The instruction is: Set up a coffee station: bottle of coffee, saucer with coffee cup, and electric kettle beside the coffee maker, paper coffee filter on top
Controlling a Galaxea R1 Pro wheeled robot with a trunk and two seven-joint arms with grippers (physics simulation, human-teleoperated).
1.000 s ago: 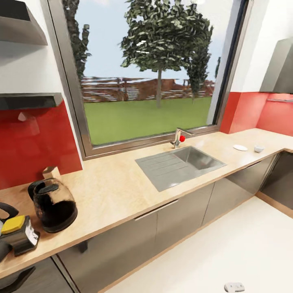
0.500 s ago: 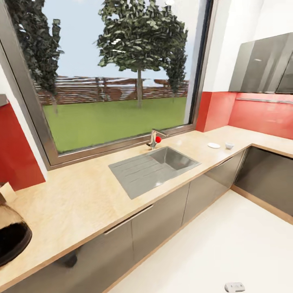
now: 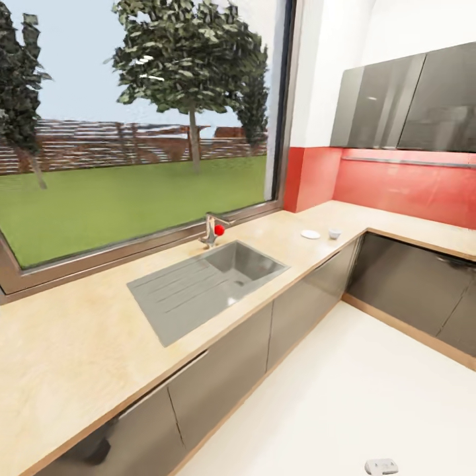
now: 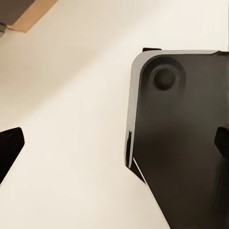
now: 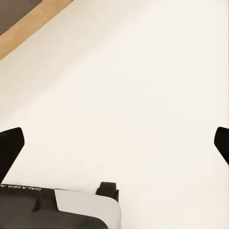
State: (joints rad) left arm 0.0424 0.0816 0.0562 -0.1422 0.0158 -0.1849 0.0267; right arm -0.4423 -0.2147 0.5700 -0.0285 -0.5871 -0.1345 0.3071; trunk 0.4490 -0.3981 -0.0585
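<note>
The kitchen countertop (image 3: 79,344) runs from the near left to a far right corner in the head view. Far along it, close to that corner, the small white saucer (image 3: 310,234) lies flat, and the tiny white coffee cup (image 3: 334,233) stands just right of it, apart from it. My left gripper (image 4: 114,148) is open over pale floor, its dark fingertips (image 4: 9,149) spread wide with nothing between them. My right gripper (image 5: 114,145) is open over the same floor. The coffee maker, bottle of coffee, kitchen shelf, paper coffee filter and electric kettle are out of view.
A steel sink (image 3: 208,284) with a red-knobbed faucet (image 3: 213,231) is set in the worktop below a large window. Glossy dark cabinets (image 3: 304,311) run under it, and upper cabinets (image 3: 403,102) hang at the right. My dark base (image 4: 181,143) sits on the floor.
The head camera has swung to the right. The kettle has slid out of the picture at the left, and the right corner counter with its upper cabinets has come into view.
</note>
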